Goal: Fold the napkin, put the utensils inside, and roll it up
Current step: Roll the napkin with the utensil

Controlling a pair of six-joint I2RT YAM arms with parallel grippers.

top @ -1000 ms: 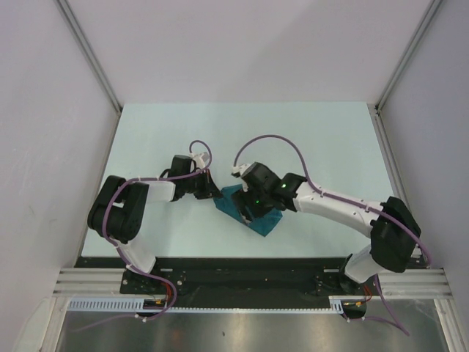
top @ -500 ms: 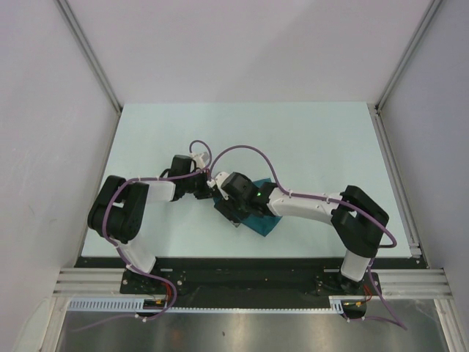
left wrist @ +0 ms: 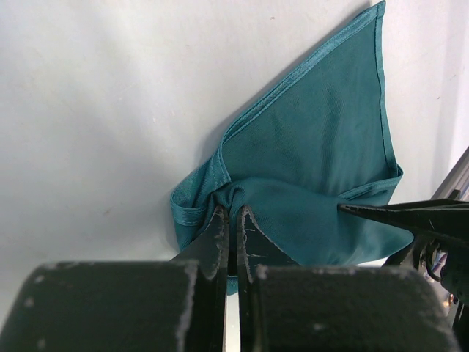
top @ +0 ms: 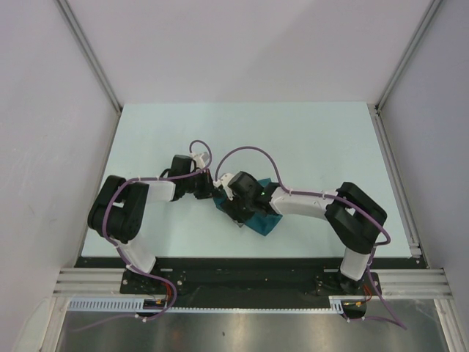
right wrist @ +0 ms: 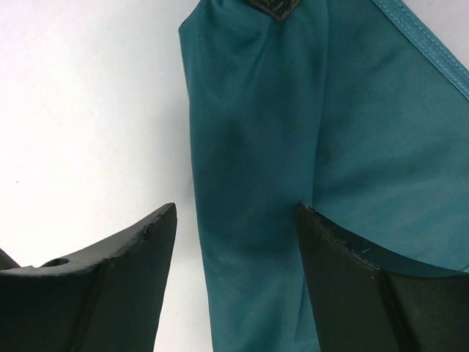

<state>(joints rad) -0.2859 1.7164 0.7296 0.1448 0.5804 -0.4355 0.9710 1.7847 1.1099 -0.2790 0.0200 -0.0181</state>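
Right tool, spread apart, just slid left over the napkin toward left tool clamped on its end: roll underway.

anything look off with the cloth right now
The napkin is bunched and skewed rather than neatly folded: the left gripper pinches a puckered edge, and one corner sticks out flat on the table.

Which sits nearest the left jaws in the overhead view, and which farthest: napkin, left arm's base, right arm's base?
1. Napkin: pinched in the left jaws, mid-table.
2. Left arm's base: near edge, left side.
3. Right arm's base: near edge, far right.
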